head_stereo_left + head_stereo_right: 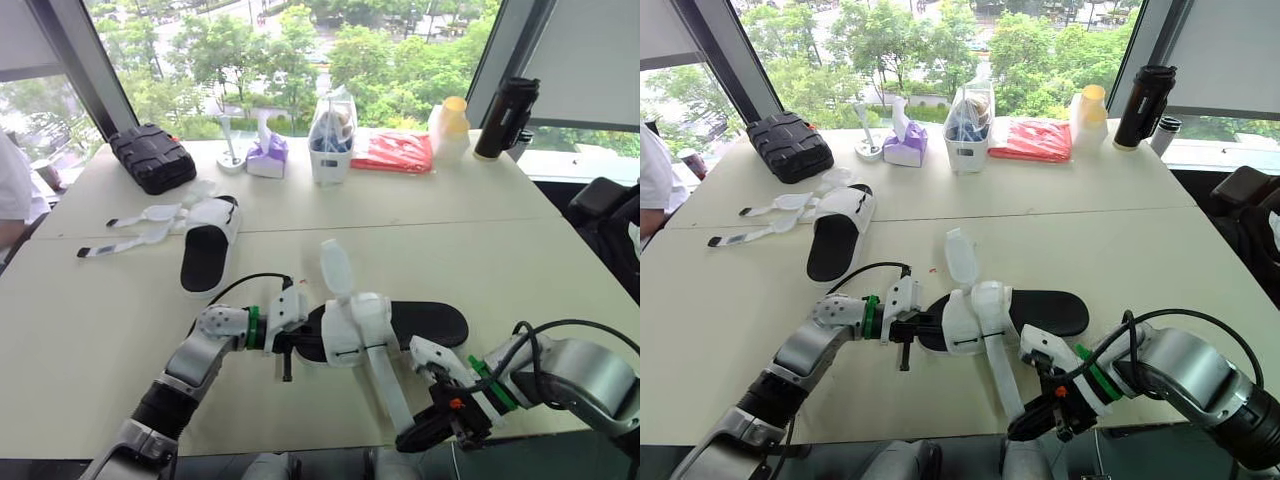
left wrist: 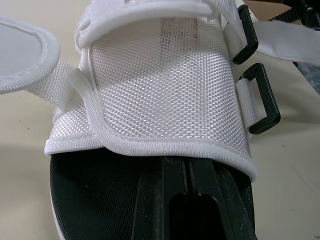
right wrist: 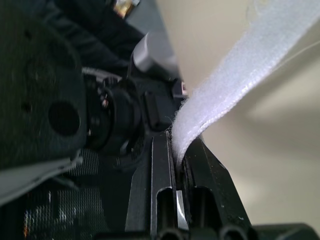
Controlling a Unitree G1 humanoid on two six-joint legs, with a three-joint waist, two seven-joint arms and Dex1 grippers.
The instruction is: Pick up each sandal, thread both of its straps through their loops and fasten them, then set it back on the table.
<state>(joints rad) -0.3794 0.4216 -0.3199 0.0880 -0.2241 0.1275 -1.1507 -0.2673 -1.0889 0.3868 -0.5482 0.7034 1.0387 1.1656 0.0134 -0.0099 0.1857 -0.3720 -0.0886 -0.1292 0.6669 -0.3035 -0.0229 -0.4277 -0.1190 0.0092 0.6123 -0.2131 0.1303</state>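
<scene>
Left eye view first: the near sandal (image 1: 420, 322) lies flat on the table (image 1: 90, 330), close to the front edge and between the two arms. The left gripper (image 1: 286, 347) sits right at its left end. A long strap (image 1: 386, 385) runs from the white upper (image 1: 356, 330) down to the right gripper (image 1: 424, 436) at the table's front edge, and a shorter strap (image 1: 336, 268) sticks up behind the upper. The far sandal (image 1: 207, 252) lies further back on the left with both of its straps (image 1: 135, 228) splayed open on the tabletop. Along the window there's a black case (image 1: 152, 157), a tissue box (image 1: 267, 158), a red bag (image 1: 395, 152) and a black flask (image 1: 506, 117).

Right eye view is the same layout, nothing extra to add.

Left wrist view: the left gripper's fingers are drawn in narrow, just a slit between them, lying on the black footbed (image 2: 95, 200) right at the edge of the upper. Can't tell if they pinch anything. Two black loops (image 2: 260, 100) hang off the side of the upper, and only the lower one looks unthreaded.

Right wrist view: the right gripper is clamped tight on the long strap, which runs out taut from between the fingers (image 3: 161, 165).
</scene>
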